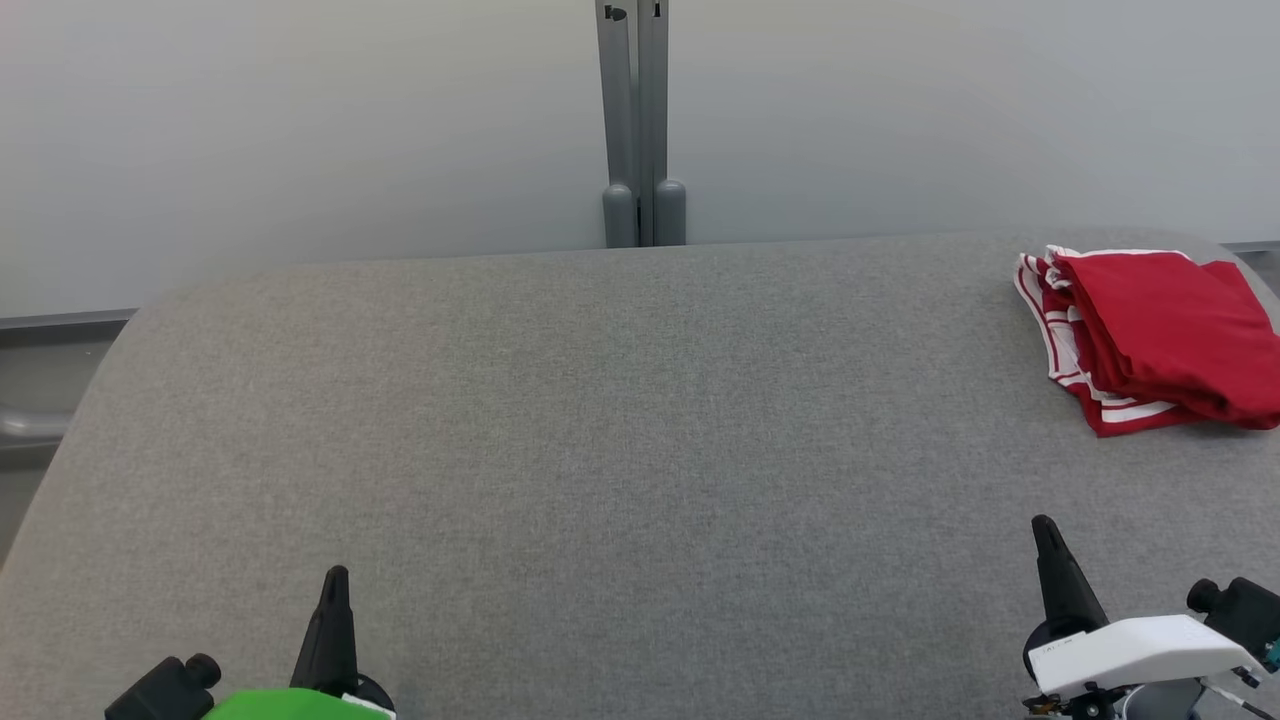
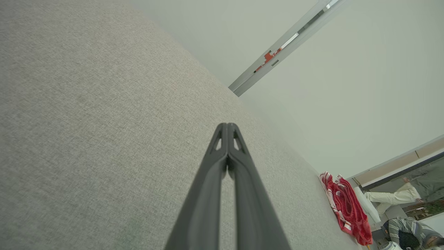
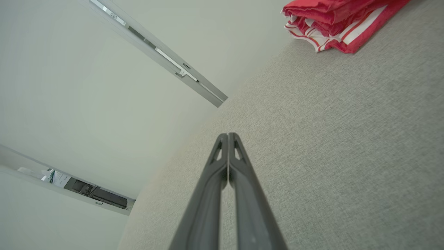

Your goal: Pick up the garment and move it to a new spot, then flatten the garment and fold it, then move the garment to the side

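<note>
The garment point(image 1: 1150, 335) is red with white stripes and lies folded in a compact pile at the far right of the grey table point(image 1: 600, 420). It also shows as a red bundle, the garment point(image 2: 347, 208), at the lower right of the left wrist view, and the garment point(image 3: 340, 21) sits at the top right of the right wrist view. My left gripper point(image 1: 335, 578) rests at the lower left, shut and empty, its tips together point(image 2: 227, 125). At the lower right my right gripper point(image 1: 1043, 525) is shut too, holding nothing point(image 3: 228, 135), well short of the garment.
A grey double post point(image 1: 640, 120) stands against the pale wall behind the table's far edge. The table's left edge curves down at the left. A person point(image 2: 409, 232) in a striped top sits beyond the table's right end.
</note>
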`<state>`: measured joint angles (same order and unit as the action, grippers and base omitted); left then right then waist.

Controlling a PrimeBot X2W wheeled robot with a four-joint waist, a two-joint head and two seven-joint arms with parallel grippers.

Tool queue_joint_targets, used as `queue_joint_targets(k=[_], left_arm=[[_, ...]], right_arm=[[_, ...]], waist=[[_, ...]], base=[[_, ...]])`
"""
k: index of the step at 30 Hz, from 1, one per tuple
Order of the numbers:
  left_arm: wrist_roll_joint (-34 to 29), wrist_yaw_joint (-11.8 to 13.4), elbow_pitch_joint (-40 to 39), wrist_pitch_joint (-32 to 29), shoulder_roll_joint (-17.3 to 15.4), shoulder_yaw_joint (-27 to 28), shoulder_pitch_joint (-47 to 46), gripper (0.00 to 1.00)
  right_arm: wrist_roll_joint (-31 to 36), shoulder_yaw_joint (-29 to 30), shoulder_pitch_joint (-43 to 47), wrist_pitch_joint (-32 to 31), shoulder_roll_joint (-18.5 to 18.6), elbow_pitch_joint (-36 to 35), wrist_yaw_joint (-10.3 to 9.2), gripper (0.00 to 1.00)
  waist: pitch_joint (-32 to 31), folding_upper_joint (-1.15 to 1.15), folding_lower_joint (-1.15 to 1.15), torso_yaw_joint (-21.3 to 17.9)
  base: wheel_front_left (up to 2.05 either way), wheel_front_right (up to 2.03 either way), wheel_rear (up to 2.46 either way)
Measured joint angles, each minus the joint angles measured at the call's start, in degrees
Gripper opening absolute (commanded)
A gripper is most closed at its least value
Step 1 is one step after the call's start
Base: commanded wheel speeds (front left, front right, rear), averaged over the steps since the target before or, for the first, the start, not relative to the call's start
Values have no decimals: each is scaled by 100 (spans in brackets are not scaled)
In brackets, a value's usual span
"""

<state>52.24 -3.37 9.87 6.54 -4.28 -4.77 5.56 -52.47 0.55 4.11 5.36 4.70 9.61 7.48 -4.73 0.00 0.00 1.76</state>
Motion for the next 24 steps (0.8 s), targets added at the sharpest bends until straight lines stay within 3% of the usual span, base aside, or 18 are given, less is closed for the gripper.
queue_joint_targets(k=[24], left_arm=[[1561, -146, 145, -393, -16, 300, -406, 0]], right_arm=[[-1481, 179, -349, -392, -41, 163, 0, 0]], waist=[[142, 0, 0, -51]], base=[[0, 0, 0]])
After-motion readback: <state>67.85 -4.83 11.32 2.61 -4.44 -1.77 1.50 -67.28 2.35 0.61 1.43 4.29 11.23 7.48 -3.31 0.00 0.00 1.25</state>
